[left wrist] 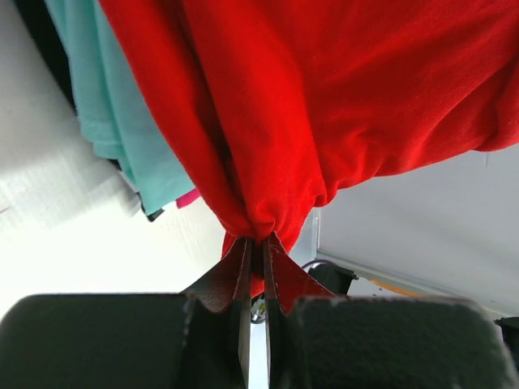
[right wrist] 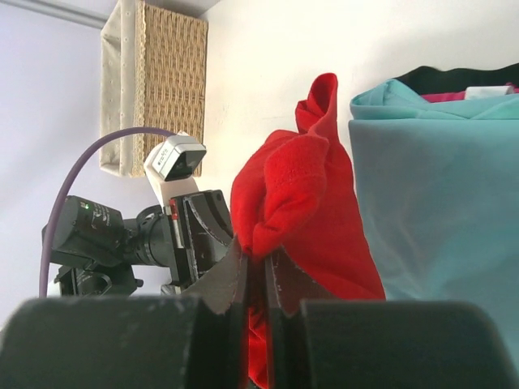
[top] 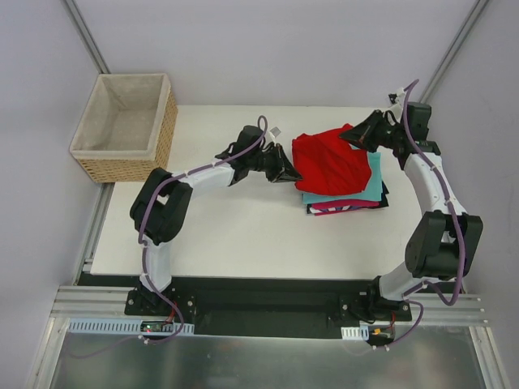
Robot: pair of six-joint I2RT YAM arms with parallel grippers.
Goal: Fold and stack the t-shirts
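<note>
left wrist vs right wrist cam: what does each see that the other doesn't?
Left wrist only: the left end effector up close, shut on a bunched fold of the red t-shirt. Right wrist only: the wicker basket, and the right end effector shut on another bunch of the red t-shirt, with the left arm's wrist across from it. Both: the red t-shirt, the teal t-shirt, and slivers of the pink t-shirt and black t-shirt.

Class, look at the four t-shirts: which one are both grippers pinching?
The red shirt, atop the pile: the left gripper and right gripper each pinch it. The teal shirt, pink shirt and black shirt lie folded beneath.
</note>
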